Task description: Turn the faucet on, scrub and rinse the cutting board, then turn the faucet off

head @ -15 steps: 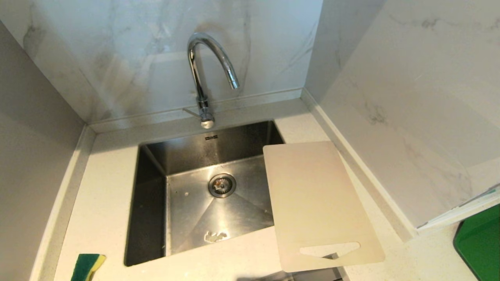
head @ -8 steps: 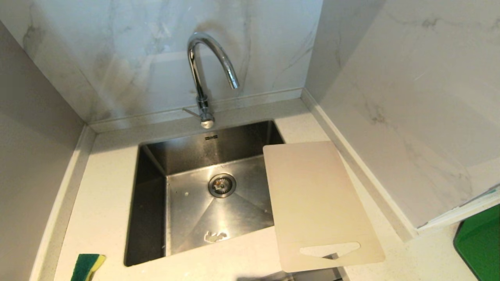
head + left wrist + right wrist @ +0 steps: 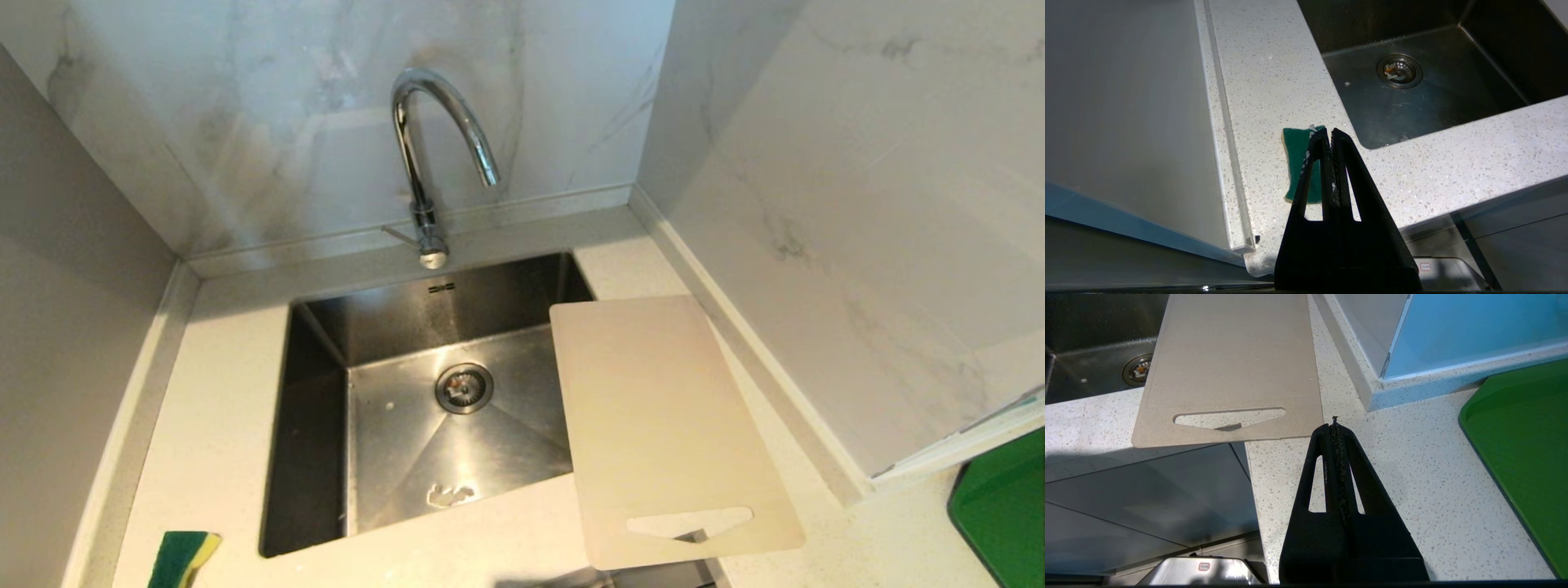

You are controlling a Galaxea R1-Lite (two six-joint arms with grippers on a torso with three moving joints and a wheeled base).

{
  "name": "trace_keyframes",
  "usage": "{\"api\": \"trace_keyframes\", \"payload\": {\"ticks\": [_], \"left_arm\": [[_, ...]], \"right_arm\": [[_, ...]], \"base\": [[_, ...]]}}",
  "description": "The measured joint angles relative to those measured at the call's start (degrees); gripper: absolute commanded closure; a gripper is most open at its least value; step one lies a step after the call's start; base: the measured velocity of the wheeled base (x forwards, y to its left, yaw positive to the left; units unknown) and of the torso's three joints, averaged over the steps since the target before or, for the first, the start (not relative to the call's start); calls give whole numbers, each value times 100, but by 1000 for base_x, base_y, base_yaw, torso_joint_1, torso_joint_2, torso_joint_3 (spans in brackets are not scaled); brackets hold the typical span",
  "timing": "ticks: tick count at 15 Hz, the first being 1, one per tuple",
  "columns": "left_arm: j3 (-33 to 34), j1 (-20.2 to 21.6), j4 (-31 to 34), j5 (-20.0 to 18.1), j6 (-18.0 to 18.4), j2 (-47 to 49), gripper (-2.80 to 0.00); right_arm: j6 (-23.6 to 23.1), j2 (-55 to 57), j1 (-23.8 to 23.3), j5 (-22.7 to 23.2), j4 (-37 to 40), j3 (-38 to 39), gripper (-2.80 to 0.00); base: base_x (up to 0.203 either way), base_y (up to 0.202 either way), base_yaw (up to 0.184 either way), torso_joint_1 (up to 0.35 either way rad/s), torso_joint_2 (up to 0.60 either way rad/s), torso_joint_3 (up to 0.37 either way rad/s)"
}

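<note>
We see the cream cutting board (image 3: pixel 665 425) lying right of the steel sink (image 3: pixel 314 425), overhanging its rim, chrome faucet (image 3: pixel 424 163) behind the sink, our left gripper (image 3: pixel 1329 131) clenched empty above the green sponge (image 3: pixel 1295 163), our right gripper (image 3: pixel 1334 424) clenched empty near the board's handle slot.

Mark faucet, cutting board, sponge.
faucet (image 3: pixel 418 208): head view, upright stem.
cutting board (image 3: pixel 653 408): head view, middle of flat face.
sponge (image 3: pixel 1295 155): left wrist view, green top.
</note>
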Motion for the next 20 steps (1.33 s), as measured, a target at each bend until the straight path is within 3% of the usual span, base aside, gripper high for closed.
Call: {"api": "trace_keyframes", "payload": {"ticks": [20], "left_arm": [[0, 0, 0, 0, 3, 4, 0]], "right_arm": [[15, 0, 0, -4, 2, 2, 0]], "base": [[0, 0, 0, 0, 0, 0]]}}
